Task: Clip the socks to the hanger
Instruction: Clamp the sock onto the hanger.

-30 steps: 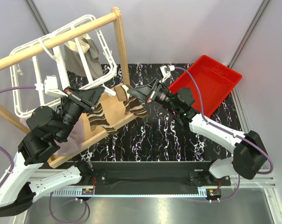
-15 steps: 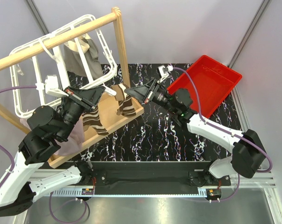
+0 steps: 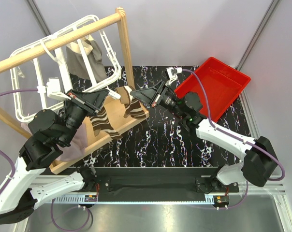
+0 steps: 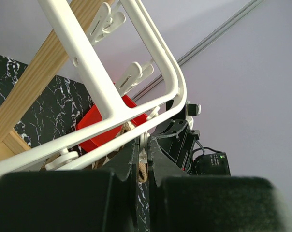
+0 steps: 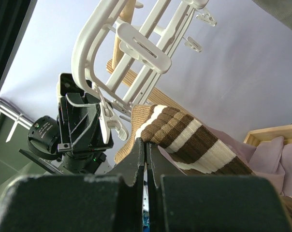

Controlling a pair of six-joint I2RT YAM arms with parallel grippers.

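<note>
Sock (image 3: 131,104) lifted nearer hanger (image 4: 88,72); right fingers (image 5: 134,159) pinch it, left fingers (image 4: 129,162) squeeze clip (image 5: 109,122).

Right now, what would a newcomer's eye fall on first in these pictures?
The brown-and-cream striped socks stand out first, held up over the middle of the table by the right gripper, while the left gripper is shut on a hanger clip. Close above them the white hanger hangs from a wooden rail on the left. A bright red tray sits at the far right corner.
</note>
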